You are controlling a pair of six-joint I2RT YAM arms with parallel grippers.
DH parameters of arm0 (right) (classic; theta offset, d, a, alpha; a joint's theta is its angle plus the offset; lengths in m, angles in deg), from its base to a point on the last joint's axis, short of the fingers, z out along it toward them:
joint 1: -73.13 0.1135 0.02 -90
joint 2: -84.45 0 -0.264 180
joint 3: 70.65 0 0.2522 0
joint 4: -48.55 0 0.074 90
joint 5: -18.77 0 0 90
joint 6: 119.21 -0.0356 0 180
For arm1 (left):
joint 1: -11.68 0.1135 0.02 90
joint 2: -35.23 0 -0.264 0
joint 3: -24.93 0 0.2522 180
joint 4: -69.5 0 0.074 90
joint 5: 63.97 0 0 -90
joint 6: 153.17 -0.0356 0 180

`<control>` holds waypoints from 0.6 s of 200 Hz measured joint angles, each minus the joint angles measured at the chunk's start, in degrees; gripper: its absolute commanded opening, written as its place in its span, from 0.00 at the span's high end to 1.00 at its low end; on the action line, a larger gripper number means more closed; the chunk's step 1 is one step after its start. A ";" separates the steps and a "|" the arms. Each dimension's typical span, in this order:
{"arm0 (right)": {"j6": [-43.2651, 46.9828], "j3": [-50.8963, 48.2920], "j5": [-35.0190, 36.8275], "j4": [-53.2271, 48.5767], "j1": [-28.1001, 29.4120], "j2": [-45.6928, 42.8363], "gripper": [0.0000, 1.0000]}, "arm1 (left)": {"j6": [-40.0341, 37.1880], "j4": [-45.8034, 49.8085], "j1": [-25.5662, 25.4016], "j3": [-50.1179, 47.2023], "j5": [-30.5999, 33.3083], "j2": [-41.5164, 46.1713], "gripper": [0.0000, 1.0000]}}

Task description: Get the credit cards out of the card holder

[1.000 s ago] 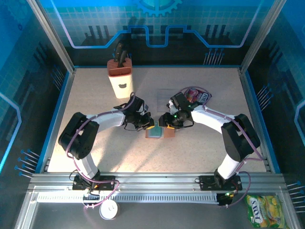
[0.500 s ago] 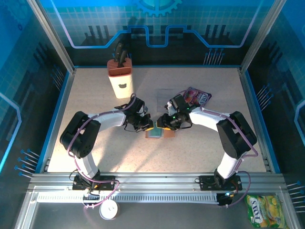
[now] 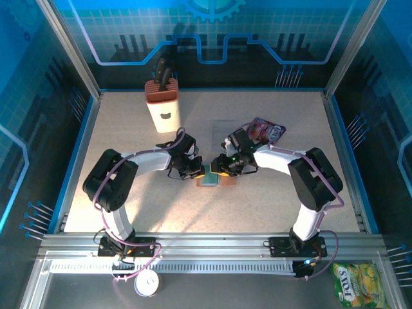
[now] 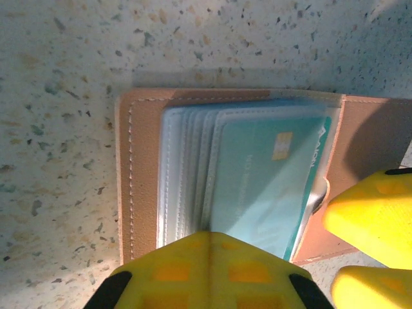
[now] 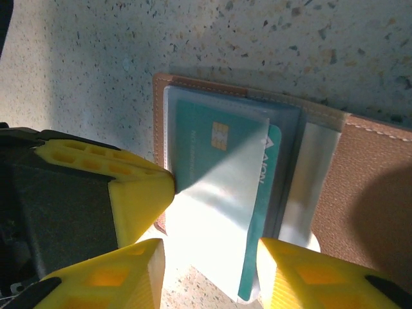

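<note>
At mid-tabletop we are pinning the open card holder flat with the closed left gripper. The right gripper, jaws half-wide, is straddling the teal credit card at its near end. Next, we are judging, it needs to pinch that card and slide it clear of its sleeve.

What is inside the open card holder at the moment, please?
A teal card sits in the front one of several clear sleeves inside the card holder. Whether the sleeves behind hold more cards cannot be seen, because the front ones cover them.

Robot lab cell, alu frame, blue printed walls
</note>
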 measured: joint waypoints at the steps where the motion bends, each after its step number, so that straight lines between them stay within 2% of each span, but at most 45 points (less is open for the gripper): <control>1: -0.02 0.00 -0.02 0.02 0.00 0.04 0.57 | 0.00 0.00 0.00 0.00 0.00 0.00 1.00; 77: -0.37 0.35 -0.98 0.70 0.00 2.45 0.61 | -0.02 0.11 0.00 0.00 0.26 0.00 1.00; 120: -0.83 0.48 -1.03 0.87 -0.04 2.80 0.68 | -0.02 0.11 0.00 0.00 0.46 0.00 1.00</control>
